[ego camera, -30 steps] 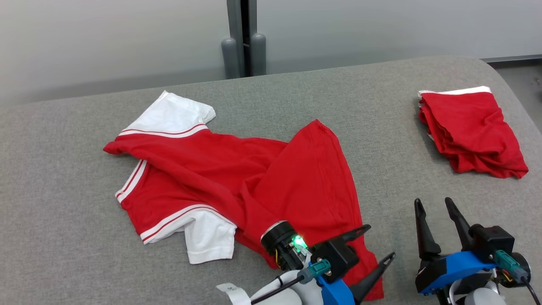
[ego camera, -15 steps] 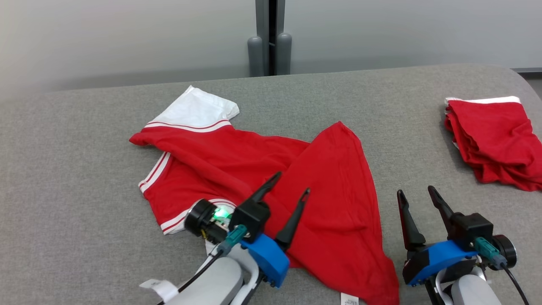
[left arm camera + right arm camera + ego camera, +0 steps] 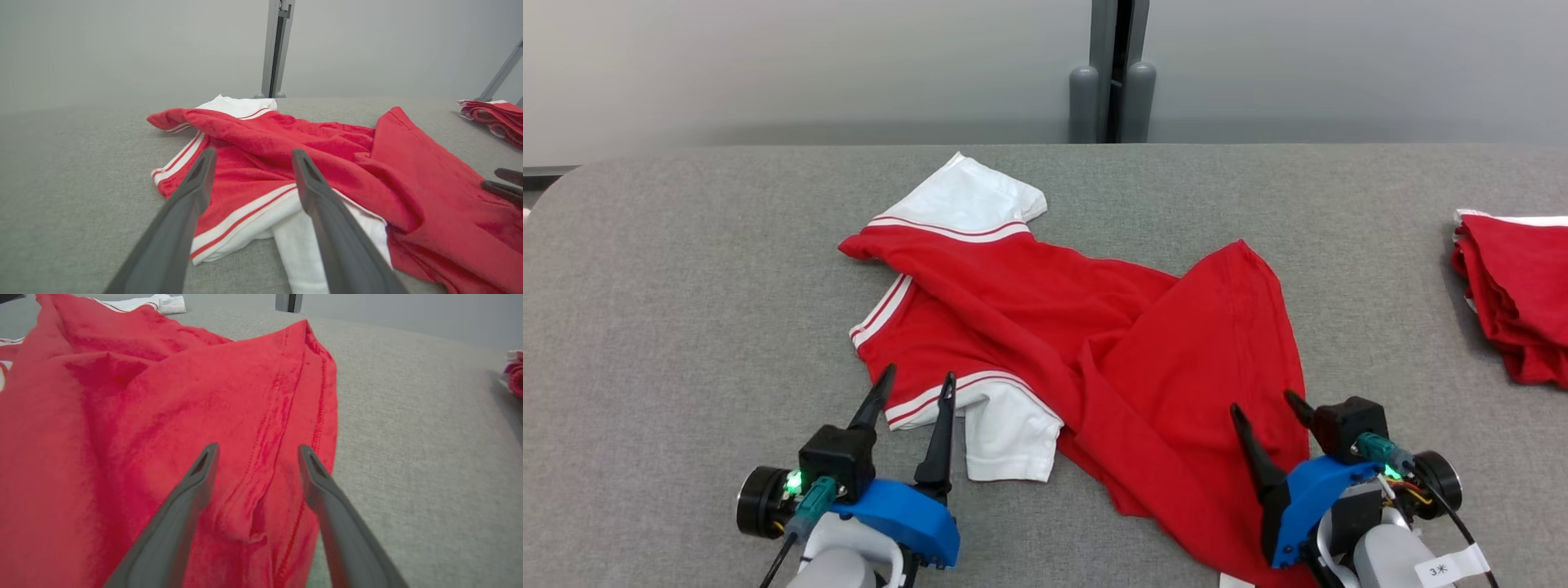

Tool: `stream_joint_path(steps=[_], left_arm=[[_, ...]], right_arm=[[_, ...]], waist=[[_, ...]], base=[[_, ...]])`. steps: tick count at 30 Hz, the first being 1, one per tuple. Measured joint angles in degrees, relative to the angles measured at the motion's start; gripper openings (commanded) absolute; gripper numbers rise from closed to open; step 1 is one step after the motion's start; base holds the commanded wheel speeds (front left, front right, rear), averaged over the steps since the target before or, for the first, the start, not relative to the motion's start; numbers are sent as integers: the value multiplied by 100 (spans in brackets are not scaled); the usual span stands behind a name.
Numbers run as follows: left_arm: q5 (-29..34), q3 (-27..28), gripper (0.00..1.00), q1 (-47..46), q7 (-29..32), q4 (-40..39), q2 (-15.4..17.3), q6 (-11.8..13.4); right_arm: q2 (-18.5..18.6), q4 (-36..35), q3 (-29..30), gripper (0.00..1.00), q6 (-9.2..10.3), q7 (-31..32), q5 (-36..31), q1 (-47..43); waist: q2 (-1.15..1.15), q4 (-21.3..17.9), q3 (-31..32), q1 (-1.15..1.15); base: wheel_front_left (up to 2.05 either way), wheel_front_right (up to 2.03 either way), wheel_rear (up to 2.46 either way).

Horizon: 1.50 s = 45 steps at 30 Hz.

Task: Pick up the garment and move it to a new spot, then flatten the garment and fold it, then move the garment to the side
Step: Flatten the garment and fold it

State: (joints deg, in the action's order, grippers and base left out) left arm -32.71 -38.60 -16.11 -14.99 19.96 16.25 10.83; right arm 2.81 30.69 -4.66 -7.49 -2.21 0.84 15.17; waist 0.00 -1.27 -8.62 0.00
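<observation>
I log: grippers, 2: left gripper (image 3: 918, 376), right gripper (image 3: 1263, 402); red garment (image 3: 1029, 302), 1, ahead of both; folded red pile (image 3: 1515, 294), 1, right of right gripper; grey table (image 3: 686, 286), 1.

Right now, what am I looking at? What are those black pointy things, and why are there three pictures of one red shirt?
Those black pointy things belong to a robot with two arms. Its left tool and right tool each have two long fingers for pinching things. The wide picture comes from a camera on the robot's head, looking down at a grey table. The other two come from little cameras on the robot's wrists, peeking out along each tool's fingers, so everything looks very close. On the table lies a crumpled red shirt with white sleeves. Far to the right sits a folded red cloth. Both tools are open and hold nothing. The left one points at a white sleeve, and the right one is at the shirt's red bottom edge.
</observation>
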Motion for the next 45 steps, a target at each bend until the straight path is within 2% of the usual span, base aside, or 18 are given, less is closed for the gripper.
stream_joint_path(steps=[7, 8, 9, 10, 12, 17, 26, 28, 29, 30, 38, 45], left_arm=[[169, 380, 100, 401, 0, -174, -26, -34], [194, 427, 100, 429, 0, -181, -33, -55], [211, 468, 100, 442, 0, -186, -34, -62], [225, 502, 100, 447, 0, -190, -35, -75], [260, 578, 100, 455, 0, -191, -46, -87], [368, 691, 100, 485, 0, -198, -80, -132], [505, 812, 100, 547, 0, -149, -197, -256], [516, 826, 100, 547, 0, -126, -208, -279], [526, 835, 100, 547, 0, -116, -214, -281], [544, 842, 100, 547, 0, -107, -224, -293], [609, 903, 100, 547, 0, -36, -296, -380], [665, 964, 100, 531, 0, -15, -360, -433]], right_arm=[[2, -93, -78, 99, 0, 268, 100, -279], [2, -122, -86, 54, 0, 275, 143, -308], [2, -148, -91, 41, 0, 290, 162, -327], [2, -175, -101, 33, 0, 300, 180, -341], [2, -220, -120, 0, 0, 271, 221, -356], [1, -321, -2, 0, 0, 199, 225, -343], [7, -514, 842, 0, 0, 123, -34, -380], [4, -514, 877, 4, 0, 122, -49, -392], [4, -519, 890, 40, 0, 119, -70, -392], [3, -524, 903, 100, 0, 114, -74, -392], [4, -516, 938, 100, 0, 274, -114, -41], [200, 34, 793, 100, 0, 778, -212, 380]], waist=[[0, 79, 0, 0], [0, 78, 1, 0], [0, 73, 0, 0], [0, 65, -2, 0], [0, 39, -6, 0], [0, -43, -10, 0], [0, -120, 7, 0], [0, -117, 6, 0], [0, -113, 5, 0], [0, -107, 4, 0], [0, -13, -29, 0], [0, 118, -85, 0]], base=[[0, 0, 0], [0, 0, 0], [0, 0, 0], [0, 0, 0], [0, 0, 0], [0, 0, 0], [0, 0, 0], [0, 0, 0], [0, 0, 0], [0, 0, 0], [0, 0, 0], [0, 0, 0]])
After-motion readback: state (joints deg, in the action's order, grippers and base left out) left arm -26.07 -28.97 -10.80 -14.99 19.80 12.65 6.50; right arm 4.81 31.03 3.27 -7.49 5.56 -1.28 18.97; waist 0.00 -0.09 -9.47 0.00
